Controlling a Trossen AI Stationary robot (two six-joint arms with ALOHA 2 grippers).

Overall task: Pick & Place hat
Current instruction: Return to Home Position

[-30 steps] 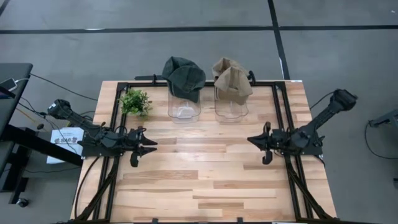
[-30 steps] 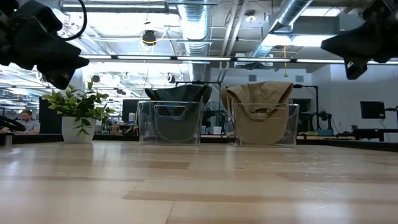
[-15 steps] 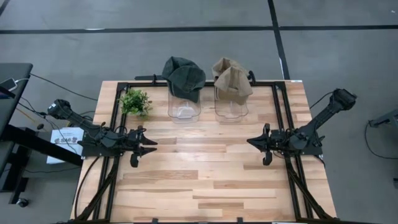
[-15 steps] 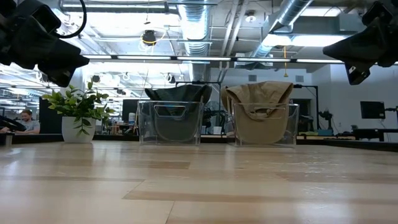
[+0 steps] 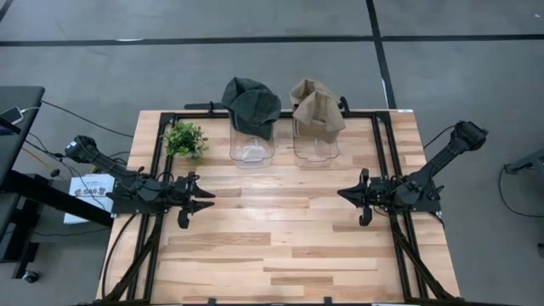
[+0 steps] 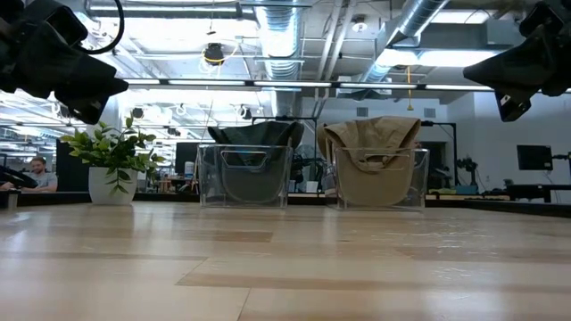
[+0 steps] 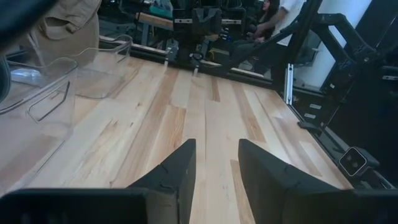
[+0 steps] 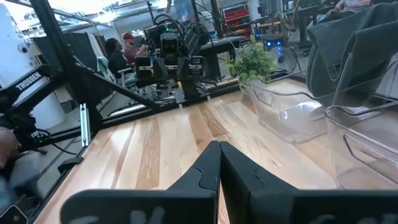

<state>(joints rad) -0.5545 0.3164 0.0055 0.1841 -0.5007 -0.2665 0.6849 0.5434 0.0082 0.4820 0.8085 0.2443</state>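
Note:
A dark green hat point(image 5: 252, 104) point(image 6: 254, 135) lies draped over the far rim of the left clear bin point(image 5: 252, 150). A tan hat point(image 5: 316, 106) point(image 6: 370, 147) is draped the same way over the right clear bin point(image 5: 316, 148). My left gripper point(image 5: 208, 199) point(image 7: 216, 149) hovers above the table's left side, open, with nothing between its fingers. My right gripper point(image 5: 342, 193) point(image 8: 219, 146) hovers above the right side, shut and empty. Both point toward the table's middle, well nearer than the bins.
A small potted plant point(image 5: 184, 138) point(image 6: 111, 160) stands left of the green hat's bin. A black frame point(image 5: 387, 153) runs along the table's edges. Bare wood point(image 5: 272, 229) stretches between the two grippers and toward the near edge. A person point(image 6: 37, 174) sits far behind the table.
My right gripper has sunk a little toward the table and then stayed put. The hats and bins stand as before.

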